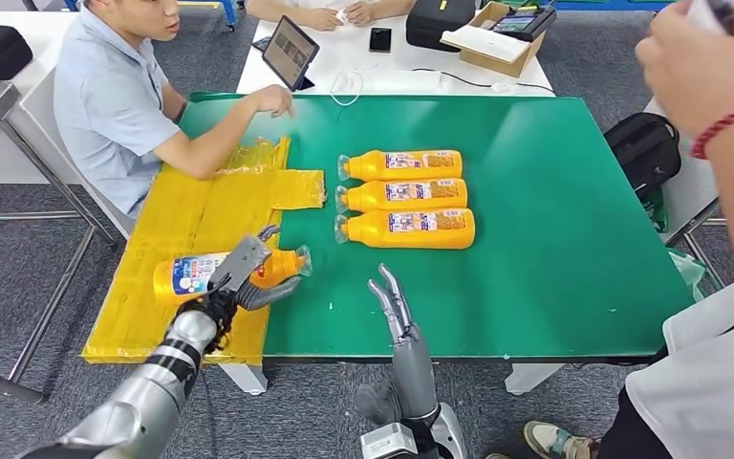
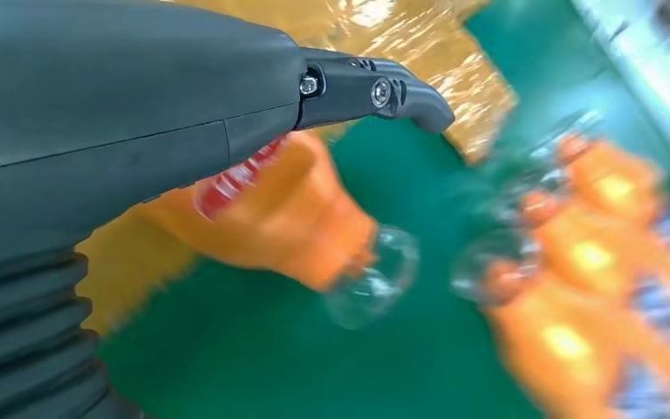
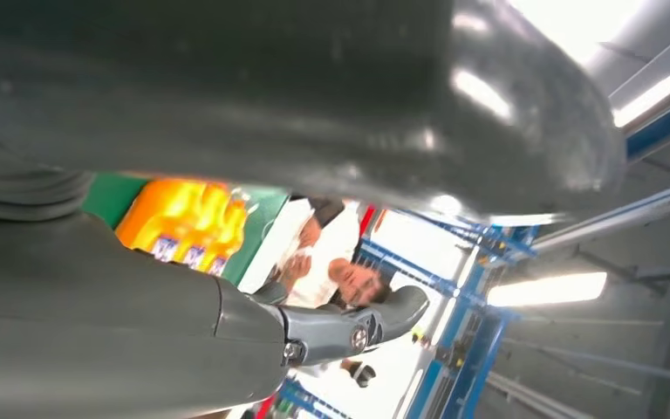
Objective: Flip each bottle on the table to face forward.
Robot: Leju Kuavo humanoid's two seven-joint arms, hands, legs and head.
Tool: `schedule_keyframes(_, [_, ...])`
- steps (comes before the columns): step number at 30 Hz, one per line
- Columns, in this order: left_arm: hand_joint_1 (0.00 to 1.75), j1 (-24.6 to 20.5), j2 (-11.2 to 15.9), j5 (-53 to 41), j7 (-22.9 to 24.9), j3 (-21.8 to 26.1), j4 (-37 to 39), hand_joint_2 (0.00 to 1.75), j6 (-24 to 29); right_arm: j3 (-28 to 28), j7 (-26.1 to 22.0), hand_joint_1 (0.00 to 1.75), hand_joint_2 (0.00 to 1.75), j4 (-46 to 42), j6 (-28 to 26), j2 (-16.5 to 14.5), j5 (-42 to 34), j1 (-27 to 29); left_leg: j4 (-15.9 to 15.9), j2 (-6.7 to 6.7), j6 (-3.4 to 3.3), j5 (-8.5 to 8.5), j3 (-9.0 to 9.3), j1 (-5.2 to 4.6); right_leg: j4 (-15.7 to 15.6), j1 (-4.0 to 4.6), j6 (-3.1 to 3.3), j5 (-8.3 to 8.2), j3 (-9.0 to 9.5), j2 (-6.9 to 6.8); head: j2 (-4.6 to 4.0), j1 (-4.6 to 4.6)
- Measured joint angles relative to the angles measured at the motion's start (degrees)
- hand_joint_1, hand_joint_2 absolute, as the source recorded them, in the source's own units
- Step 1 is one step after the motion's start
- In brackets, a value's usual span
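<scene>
Four orange bottles in all: three lie in a row [image 1: 411, 165] [image 1: 404, 195] [image 1: 411, 229] on the green tabletop [image 1: 573, 239], and a fourth [image 1: 191, 274] is at the yellow sheet [image 1: 182, 220]. One tablet [image 1: 289, 53], one phone [image 1: 379, 39], one cardboard box [image 1: 502, 38]. Two robot hands [image 1: 244, 277] [image 1: 392, 301]. Three people sit or stand around.

Left hand [image 1: 241, 279] open; right hand [image 1: 394, 308] upright, fingers straight.

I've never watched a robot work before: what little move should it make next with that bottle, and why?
Probably leave it on the yellow sheet and draw the hand away. The left hand is open above one orange bottle on the yellow sheet, label showing, while three bottles already lie side by side on the green mat. The right hand is held up, holding nothing.
</scene>
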State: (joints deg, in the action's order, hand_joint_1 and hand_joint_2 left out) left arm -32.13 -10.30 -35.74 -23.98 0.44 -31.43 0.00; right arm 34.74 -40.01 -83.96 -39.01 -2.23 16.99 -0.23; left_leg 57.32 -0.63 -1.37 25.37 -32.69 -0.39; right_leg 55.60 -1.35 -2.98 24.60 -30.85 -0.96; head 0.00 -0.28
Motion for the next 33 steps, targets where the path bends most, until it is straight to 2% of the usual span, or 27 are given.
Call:
schedule_keyframes(3, [0.0, 4.82, -1.82, 9.86, -3.14, -1.09, -7.85, 0.0, 6.76, -0.35, 0.0, 0.0, 0.0, 0.42, -0.61, 0.01, 1.22, 0.35, 0.03, 0.19, -0.03, -0.03, -0.26, 0.0, 0.0, 0.0, 0.0, -0.04, -0.33, 0.13, 0.0, 0.01])
schedule_keyframes(6, [0.0, 9.46, -2.79, 19.44, -6.6, -3.97, -17.0, 1.31, 15.36, -0.93, -0.01, 0.0, 0.0, 0.94, -0.71, 0.0, 2.71, 0.53, 0.03, 0.22, -0.03, -0.03, -0.56, 0.01, 0.01, 0.02, -0.02, -0.05, -0.61, 0.17, 0.0, -0.01])
schedule_keyframes(7, [0.0, 10.84, -2.9, 22.03, -7.92, -5.12, -19.87, 1.75, 17.98, -1.15, -0.01, 0.0, 0.44, 1.2, -0.72, 0.0, 3.37, 0.53, 0.03, 0.22, -0.03, -0.03, -0.64, 0.01, 0.01, 0.02, -0.02, -0.05, -0.68, 0.17, 0.0, -0.01])
schedule_keyframes(10, [0.0, 14.95, -3.03, 28.77, -12.42, -8.86, -28.92, 1.75, 25.41, -2.47, 0.07, 0.0, 1.75, 3.02, -0.74, 0.0, 8.09, 0.07, 0.03, 0.23, -0.03, -0.02, -0.84, 0.02, 0.02, 0.03, -0.02, -0.05, -0.87, 0.17, 0.0, 0.0])
schedule_keyframes(15, [0.0, 22.73, -2.93, 33.26, -16.01, -14.53, -44.49, 1.75, 35.26, -7.68, 3.19, 0.0, 1.75, 9.81, -0.77, 0.35, 20.14, -2.76, 0.03, 0.24, -0.04, -0.02, -1.03, 0.0, 0.01, 0.01, -0.03, -0.04, -1.05, 0.19, 0.0, -0.01])
schedule_keyframes(18, [0.0, 27.41, -2.73, 29.41, -16.23, -16.46, -52.39, 1.75, 39.07, -11.17, 7.17, 0.0, 1.75, 14.54, -0.78, 1.68, 25.78, -5.67, 0.04, 0.23, -0.04, -0.02, -1.05, -0.03, -0.01, -0.01, -0.04, -0.05, -1.06, 0.19, 0.0, -0.01])
schedule_keyframes(21, [0.0, 31.76, -3.01, 23.09, -16.26, -16.41, -59.03, 1.75, 39.92, -14.83, 10.42, 0.0, 1.75, 19.64, -0.79, 3.75, 30.04, -8.41, 0.05, 0.22, -0.05, -0.01, -1.05, -0.06, -0.02, -0.02, -0.06, -0.06, -1.07, 0.19, 0.0, -0.01])
schedule_keyframes(27, [0.0, 37.7, -3.86, 20.0, -16.26, -15.05, -64.67, 1.75, 40.11, -20.87, 13.21, 0.0, 1.75, 29.54, -0.81, 7.22, 35.09, -12.67, 0.05, 0.18, -0.06, -0.01, -1.07, -0.05, -0.02, -0.02, -0.07, -0.07, -1.08, 0.18, 0.0, -0.01])
schedule_keyframes(33, [0.0, 39.43, -4.03, 20.13, -16.24, -14.87, -66.02, 1.75, 40.11, -22.91, 13.13, 0.0, 1.75, 39.51, -0.57, 8.21, 35.63, -16.89, 0.05, 0.2, -0.05, -0.01, -1.07, -0.02, -0.01, 0.01, -0.07, -0.07, -1.11, 0.19, 0.0, -0.01])
